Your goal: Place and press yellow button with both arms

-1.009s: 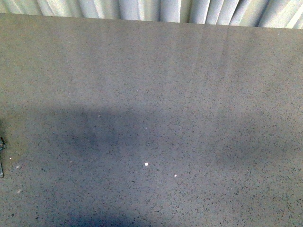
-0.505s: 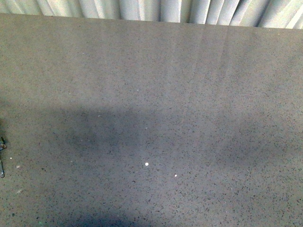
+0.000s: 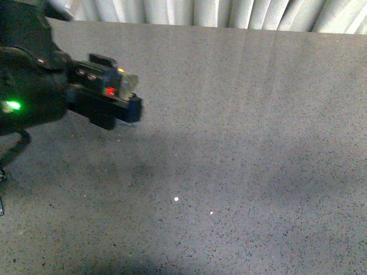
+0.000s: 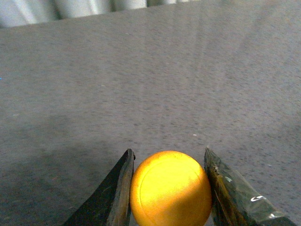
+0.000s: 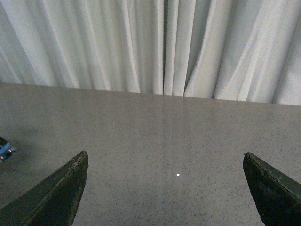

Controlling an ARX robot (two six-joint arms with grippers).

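My left gripper [image 4: 168,154] is shut on the yellow button [image 4: 170,188]. Its round domed yellow cap sits between the two dark fingers [image 4: 120,188], above the grey speckled table [image 4: 150,84]; the neck and base are hidden. In the front view the left arm [image 3: 28,86], with a green light, reaches in from the upper left, and its gripper [image 3: 133,103] hangs above the table; I cannot make out the button there. My right gripper [image 5: 164,154] is open and empty above the table, its fingers [image 5: 66,188] wide apart. The right arm is out of the front view.
White curtains [image 3: 200,11] hang behind the table's far edge. Two small white specks [image 3: 176,199] lie on the table's middle. A small dark item [image 3: 2,177] sits at the left edge. A small blue thing [image 5: 4,149] shows at the right wrist view's edge.
The left arm has swung into the front view from the left and now hangs over the table's upper left. Before, no arm showed there.
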